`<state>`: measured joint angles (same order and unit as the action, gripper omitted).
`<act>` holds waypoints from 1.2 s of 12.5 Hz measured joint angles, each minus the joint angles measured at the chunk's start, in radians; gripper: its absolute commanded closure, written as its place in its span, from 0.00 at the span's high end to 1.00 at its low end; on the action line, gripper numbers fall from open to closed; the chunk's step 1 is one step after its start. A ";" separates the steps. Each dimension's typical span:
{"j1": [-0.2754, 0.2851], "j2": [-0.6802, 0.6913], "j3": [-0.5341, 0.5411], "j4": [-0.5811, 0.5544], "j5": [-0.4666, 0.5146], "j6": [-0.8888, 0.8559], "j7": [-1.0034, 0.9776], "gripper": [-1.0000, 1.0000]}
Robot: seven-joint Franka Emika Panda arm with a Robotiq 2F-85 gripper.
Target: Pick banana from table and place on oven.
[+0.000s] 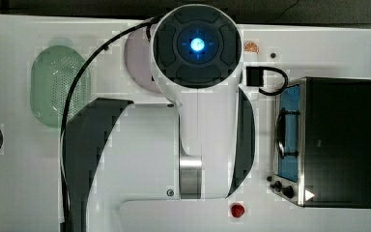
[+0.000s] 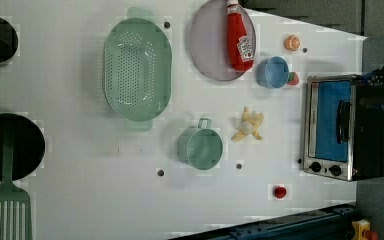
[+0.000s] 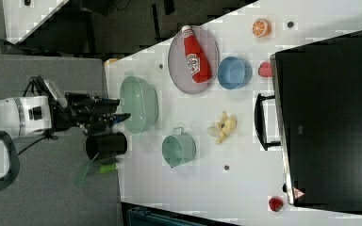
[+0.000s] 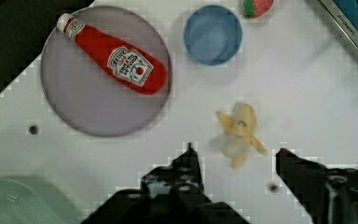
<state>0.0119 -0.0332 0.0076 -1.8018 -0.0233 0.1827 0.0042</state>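
The pale yellow banana [image 2: 250, 126] lies on the white table [image 2: 80, 185], between the green mug and the oven's door; I also see the banana [image 3: 224, 127] in the right view. The oven [image 2: 365, 130] stands at the left view's right, black top up, door shut. From above, the oven [image 1: 340, 140] sits beside my arm. My gripper [image 4: 235, 156] hangs open well above the table. The banana [image 4: 240, 128] shows just beyond and between the two black fingertips [image 4: 189, 161], not touched. In the right view the gripper [image 3: 118, 115] shows at the right view's left.
A ketchup bottle [image 2: 239, 37] lies on a lilac plate [image 2: 207, 45]. Near the banana are a blue dish [image 2: 273, 72], a strawberry [image 2: 293, 78], a green mug [image 2: 201, 147] and a green colander [image 2: 137, 67]. An orange slice [image 2: 292, 43] and a red knob [image 2: 279, 191] sit near the oven.
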 measured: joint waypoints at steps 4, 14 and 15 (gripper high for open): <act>-0.008 -0.452 -0.044 -0.347 -0.005 -0.242 0.000 1.00; -0.023 -0.331 -0.043 -0.450 -0.003 0.142 0.038 1.00; -0.028 -0.254 -0.039 -0.483 -0.014 0.226 0.039 1.00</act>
<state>-0.0157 -0.2871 -0.0313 -2.2852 -0.0370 0.4092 0.0429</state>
